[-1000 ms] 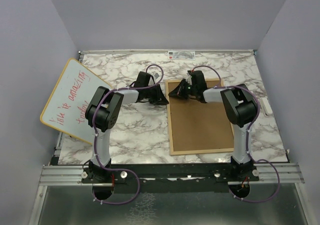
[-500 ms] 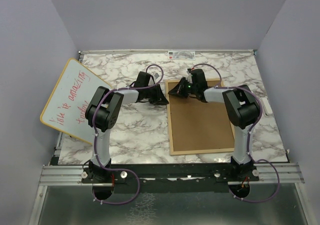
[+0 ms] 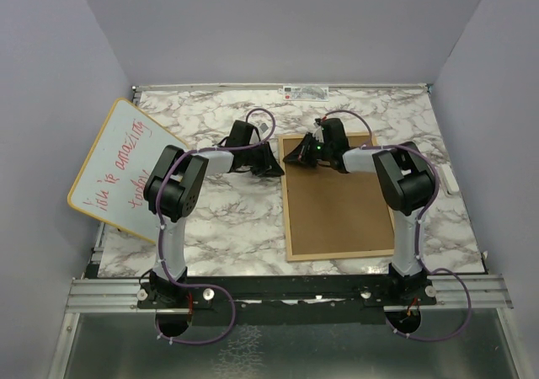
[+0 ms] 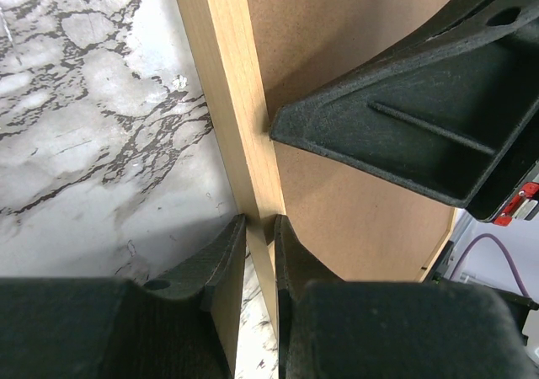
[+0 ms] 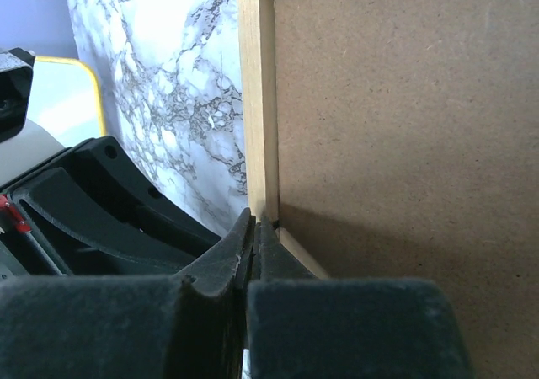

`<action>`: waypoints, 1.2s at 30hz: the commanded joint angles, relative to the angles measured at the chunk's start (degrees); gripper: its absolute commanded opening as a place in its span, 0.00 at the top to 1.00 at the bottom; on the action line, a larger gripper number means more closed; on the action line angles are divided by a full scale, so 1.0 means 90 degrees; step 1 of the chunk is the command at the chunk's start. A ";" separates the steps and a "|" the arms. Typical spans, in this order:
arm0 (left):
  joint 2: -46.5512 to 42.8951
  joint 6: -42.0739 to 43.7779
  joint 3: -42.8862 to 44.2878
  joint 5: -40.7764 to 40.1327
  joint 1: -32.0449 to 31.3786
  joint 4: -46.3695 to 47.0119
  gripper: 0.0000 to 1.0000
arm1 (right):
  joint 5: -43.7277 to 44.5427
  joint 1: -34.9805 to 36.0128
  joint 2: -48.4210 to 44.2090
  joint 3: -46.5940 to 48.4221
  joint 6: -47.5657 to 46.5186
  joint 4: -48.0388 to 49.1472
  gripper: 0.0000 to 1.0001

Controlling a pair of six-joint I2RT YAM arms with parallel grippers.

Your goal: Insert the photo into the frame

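On the table (image 3: pixel 227 219), the frame (image 3: pixel 286 210) lies right, the whiteboard (image 3: pixel 118 164) at its left edge.

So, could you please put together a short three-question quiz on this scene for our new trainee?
1. True or false: the right gripper has its jaws wide open.
2. Seen from above, what fills the frame? A) a cat print B) a brown backing board C) a mirror
3. What does the left gripper have between its fingers?

Key: 1 false, its fingers are pressed together; 2 B; 3 the frame's left wooden rail, near the far corner.
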 commanded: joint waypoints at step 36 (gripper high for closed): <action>0.1090 0.0678 -0.0576 -0.1964 0.0119 -0.1902 0.87 | 0.1259 0.0015 0.0362 -0.0676 -0.0474 -0.0897 0.99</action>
